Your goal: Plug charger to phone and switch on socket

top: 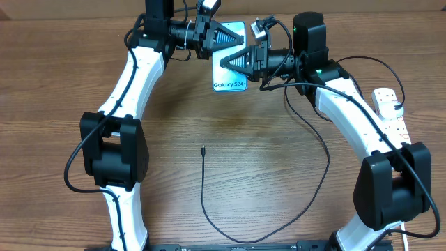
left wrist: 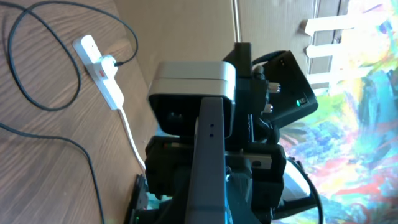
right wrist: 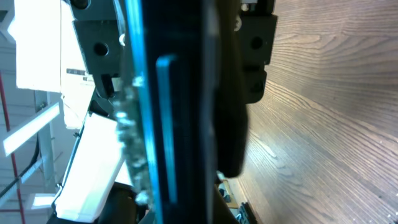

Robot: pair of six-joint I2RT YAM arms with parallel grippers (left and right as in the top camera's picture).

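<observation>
Overhead view, starting at the robot's side of the table [top: 265, 139]: the black cable [top: 206, 202] sweeps in a wide loop along the near edge. One free end runs straight away from the base and stops at the small plug tip [top: 202, 148]. That tip lies loose on the bare wood between the two arms, somewhat closer to the left arm than to the right, and it points away from the base.

Farther out, well apart from the tip, is the phone [top: 230, 75], screen up and lit. Its long axis runs near to far with a slight tilt, and the end with the printed text faces the base. Which short edge carries the port cannot be made out.

The left gripper [top: 240, 40] reaches in over the phone's far part from the left, and the right gripper [top: 224, 63] comes in over its middle from the right. Both are clamped tight, and the wrist views show the phone's thin edge running between the fingers, so each appears to be pinching the phone.

So the tip sits on the base side of the phone and of both hands, roughly in line with the phone's near end. One hand will have to let go and come back toward the base, and the left looks the handier.

The power strip [top: 391, 115] lies at the far right, beside the right arm.
</observation>
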